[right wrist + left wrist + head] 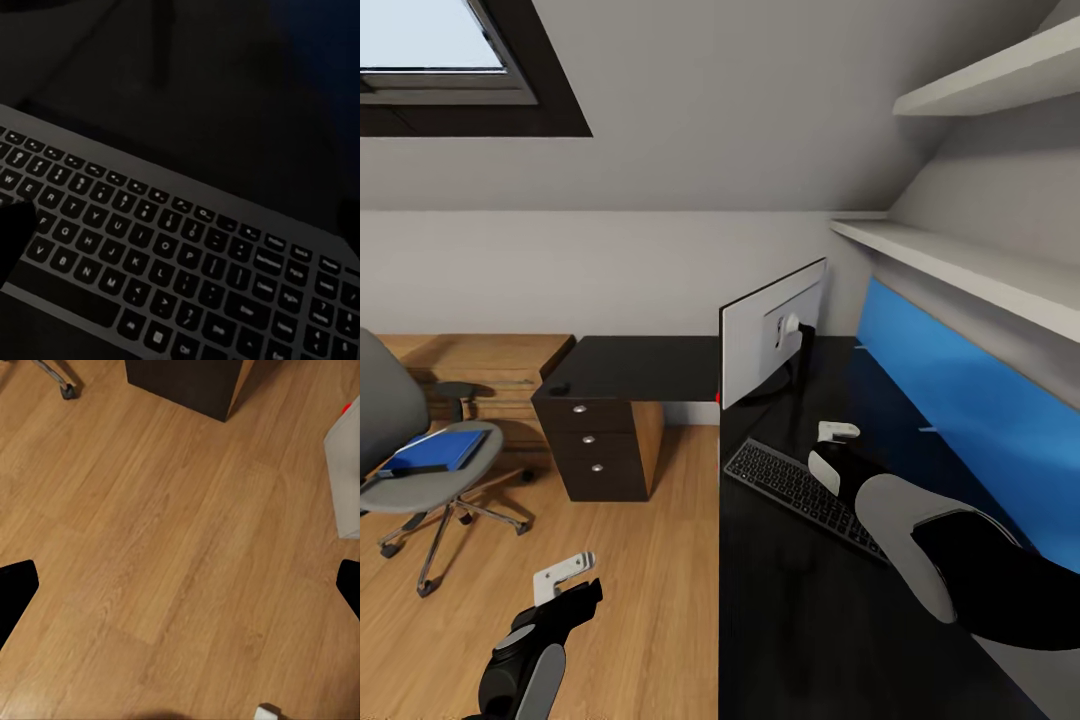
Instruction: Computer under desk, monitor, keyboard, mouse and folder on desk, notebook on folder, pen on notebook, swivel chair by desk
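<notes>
Head view: my right tool [838, 432] hangs spread open over the keyboard [800, 490], which lies on the desk [800, 620] in front of the monitor [772, 330]. The left tool [565, 575], also open, idles above the floor; the folder [435, 450] waits on the swivel chair [420, 450], well left of the desk.

Head view: desk [830, 620] and floor [650, 560] seen from above, facing forward.
Left wrist: aimed down at floor [172, 570].
Right wrist: held close over keyboard [172, 262].
Shared: keyboard [800, 492], floor.
</notes>
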Tool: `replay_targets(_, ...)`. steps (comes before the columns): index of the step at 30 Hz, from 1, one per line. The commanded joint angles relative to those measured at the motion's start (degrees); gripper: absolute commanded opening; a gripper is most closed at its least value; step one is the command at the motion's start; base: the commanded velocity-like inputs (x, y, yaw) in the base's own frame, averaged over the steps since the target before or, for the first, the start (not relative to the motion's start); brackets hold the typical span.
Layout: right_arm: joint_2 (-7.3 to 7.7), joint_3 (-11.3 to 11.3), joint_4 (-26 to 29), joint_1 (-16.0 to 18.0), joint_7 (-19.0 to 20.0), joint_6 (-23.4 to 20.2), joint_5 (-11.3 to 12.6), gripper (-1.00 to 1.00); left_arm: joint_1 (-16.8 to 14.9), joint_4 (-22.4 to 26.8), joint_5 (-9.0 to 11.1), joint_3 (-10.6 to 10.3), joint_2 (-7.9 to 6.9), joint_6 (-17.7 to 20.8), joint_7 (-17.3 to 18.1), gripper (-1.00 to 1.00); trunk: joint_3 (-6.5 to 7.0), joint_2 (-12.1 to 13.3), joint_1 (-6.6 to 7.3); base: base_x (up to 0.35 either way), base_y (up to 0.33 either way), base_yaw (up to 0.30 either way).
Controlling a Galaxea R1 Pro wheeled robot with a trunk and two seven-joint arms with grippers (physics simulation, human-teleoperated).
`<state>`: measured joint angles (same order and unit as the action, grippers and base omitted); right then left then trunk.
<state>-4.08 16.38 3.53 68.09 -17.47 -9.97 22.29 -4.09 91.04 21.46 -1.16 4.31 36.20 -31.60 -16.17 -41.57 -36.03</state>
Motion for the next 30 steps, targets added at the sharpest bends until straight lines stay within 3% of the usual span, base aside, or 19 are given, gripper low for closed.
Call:
replay_targets(1, 0.01, 0.5, 0.1, 0.0, -0.3, -0.4, 0.4, 1.00, 0.0, 0.1, 0.6, -0.1, -0.01, 0.1, -0.6, 1.00, -0.17, -0.1, -0.01, 0.000, 0.000, 0.000)
replay_targets(30, 0.04, 0.5, 0.1, 0.0, -0.3, -0.4, 0.4, 1.00, 0.0, 0.2, 0.6, -0.2, 0.00, 0.1, -0.6, 1.00, -2.76, -0.1, -0.01, 0.000, 0.000, 0.000)
